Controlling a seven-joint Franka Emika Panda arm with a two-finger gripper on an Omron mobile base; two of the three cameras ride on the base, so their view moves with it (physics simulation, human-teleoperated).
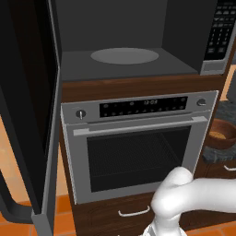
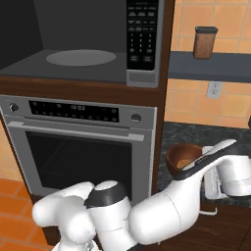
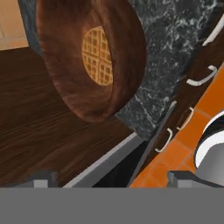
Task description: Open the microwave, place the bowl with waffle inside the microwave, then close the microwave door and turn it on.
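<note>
Speckled dark stone counter beside a brown cabinet: one two-finger pincer, jaws spread wide and empty, aimed at one small round dark-brown wooden bowl sitting on that counter, holding one golden waffle. Bowl likely rigid, light, smooth; best pinched across its rim. One black-and-grey microwave, its dark glass door swung open, one grey turntable inside, above one steel oven.
</note>
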